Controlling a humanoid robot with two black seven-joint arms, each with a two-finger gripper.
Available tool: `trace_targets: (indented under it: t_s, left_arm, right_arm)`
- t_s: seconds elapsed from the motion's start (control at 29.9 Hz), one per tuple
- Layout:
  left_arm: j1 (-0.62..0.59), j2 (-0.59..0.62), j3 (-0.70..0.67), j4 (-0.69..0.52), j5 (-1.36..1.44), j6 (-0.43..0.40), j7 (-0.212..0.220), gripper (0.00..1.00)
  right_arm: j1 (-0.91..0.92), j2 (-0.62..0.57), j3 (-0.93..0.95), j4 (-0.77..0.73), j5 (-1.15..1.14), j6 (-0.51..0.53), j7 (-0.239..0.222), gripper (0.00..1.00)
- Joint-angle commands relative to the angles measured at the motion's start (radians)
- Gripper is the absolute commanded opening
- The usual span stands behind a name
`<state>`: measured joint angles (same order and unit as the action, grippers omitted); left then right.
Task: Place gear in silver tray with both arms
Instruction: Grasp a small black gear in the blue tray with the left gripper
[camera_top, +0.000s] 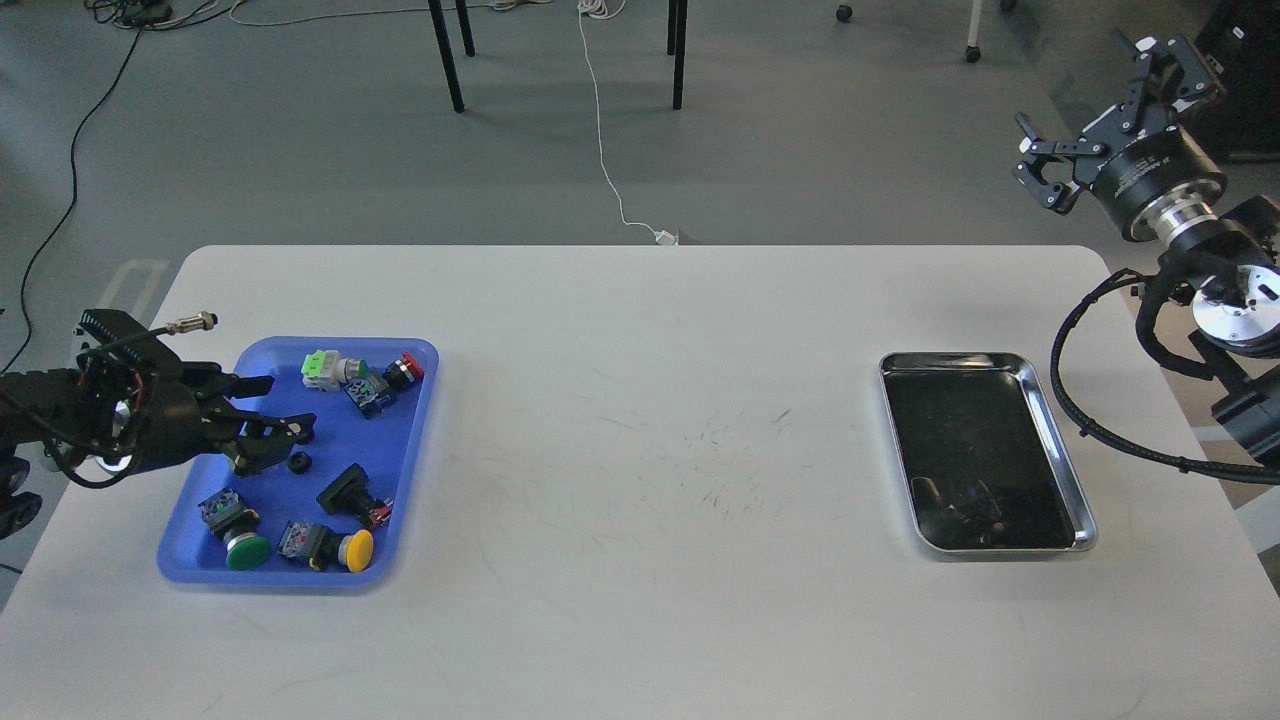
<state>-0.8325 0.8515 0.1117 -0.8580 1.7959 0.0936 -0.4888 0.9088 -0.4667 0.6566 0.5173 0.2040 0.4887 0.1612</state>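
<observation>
A small black gear (297, 462) lies in the blue plastic tray (423, 430) at the left. A second gear, seen earlier just above it, is hidden behind my left gripper's lower finger. My left gripper (288, 407) reaches into the blue tray from the left, low over its floor, with its fingers apart. The silver tray (1062, 445) lies at the right of the table and holds nothing but reflections. My right gripper (1096, 112) is wide open, held high beyond the table's far right corner, away from the silver tray.
The blue tray also holds several push-button switches, with green (246, 550), yellow (357, 548) and red (411, 364) caps, and a black one (347, 492). The white table (650, 500) has scuff marks in the middle. Chair legs and a white cable are on the floor behind.
</observation>
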Motion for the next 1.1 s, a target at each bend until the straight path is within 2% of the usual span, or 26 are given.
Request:
trace_targets:
  t_s: [0.0, 0.5, 0.77, 0.9, 1.0, 1.07]
  left_arm:
    - [0.026, -0.032, 0.003, 0.056, -0.007, 0.002, 0.000, 0.54]
    - [0.033, -0.063, 0.005, 0.060, -0.084, 0.002, 0.000, 0.53]
    - [0.043, -0.084, 0.006, 0.062, -0.079, 0.014, 0.000, 0.39]
    - [0.043, -0.083, 0.008, 0.062, -0.075, 0.015, 0.000, 0.27]
    - [0.053, -0.081, 0.011, 0.062, -0.072, 0.015, 0.000, 0.14]
    - [0.059, -0.080, 0.017, 0.062, -0.072, 0.015, 0.000, 0.11]
  right_arm:
    - [0.001, -0.003, 0.000, 0.009, 0.000, 0.000, 0.000, 0.99]
    - [-0.008, -0.003, -0.002, 0.007, -0.005, 0.000, 0.000, 0.99]
    - [-0.010, -0.001, 0.000, 0.007, -0.017, 0.000, 0.000, 0.99]
    - [-0.010, -0.001, -0.002, 0.007, -0.018, 0.000, 0.000, 0.99]
    - [-0.010, -0.001, -0.002, 0.007, -0.018, 0.000, 0.000, 0.99]
    - [-0.010, -0.001, -0.002, 0.007, -0.018, 0.000, 0.000, 0.99]
